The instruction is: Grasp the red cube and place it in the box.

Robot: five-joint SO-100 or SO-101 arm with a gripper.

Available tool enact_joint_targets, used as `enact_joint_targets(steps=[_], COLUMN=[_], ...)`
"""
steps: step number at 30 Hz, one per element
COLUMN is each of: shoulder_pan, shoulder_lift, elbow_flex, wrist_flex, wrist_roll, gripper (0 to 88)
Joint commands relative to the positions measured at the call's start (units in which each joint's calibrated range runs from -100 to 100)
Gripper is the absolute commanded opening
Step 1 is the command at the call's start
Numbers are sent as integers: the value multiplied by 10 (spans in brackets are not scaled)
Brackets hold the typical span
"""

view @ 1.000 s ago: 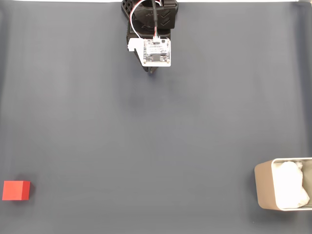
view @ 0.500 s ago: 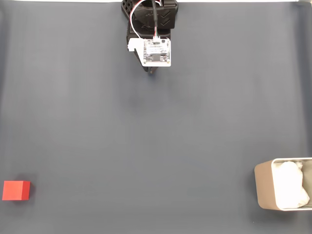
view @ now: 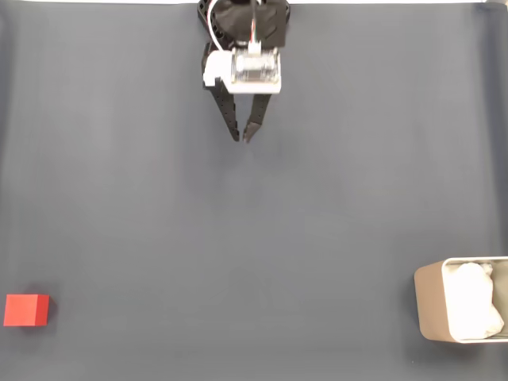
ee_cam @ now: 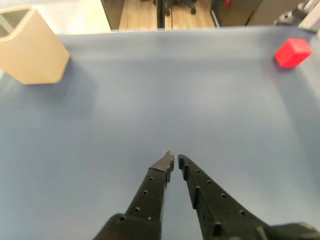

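The red cube (view: 26, 309) rests on the dark grey mat at the lower left of the fixed view; the wrist view has the red cube (ee_cam: 292, 52) far off at the upper right. The beige box (view: 429, 311) with white wrinkly lining stands at the lower right edge of the fixed view, and the box (ee_cam: 33, 52) sits at the upper left of the wrist view. My gripper (view: 240, 138) hangs near the top centre, far from both. Its black fingers nearly touch at the tips, and the gripper (ee_cam: 175, 158) is shut with nothing held.
The grey mat (view: 254, 238) covers the whole table. Its far edge (ee_cam: 165, 31) runs along the top of the wrist view, with a wooden floor and furniture legs beyond it. The arm's base is at the top centre of the fixed view.
The gripper has swung forward from its folded pose, so both fingers now show below the wrist camera board in the fixed view. Cube and box have not moved.
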Motion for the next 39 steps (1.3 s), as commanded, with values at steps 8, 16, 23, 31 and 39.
enact_joint_targets(steps=[8, 16, 23, 31, 39], shoulder_pan=[-3, 8, 15, 30, 76], shoulder_lift=[229, 333, 390, 447, 504], elbow_flex=[-376, -514, -589, -661, -714], wrist_flex=[63, 117, 119, 116, 93], wrist_roll=[11, 12, 10, -4, -7], gripper=[0, 0, 0, 0, 0])
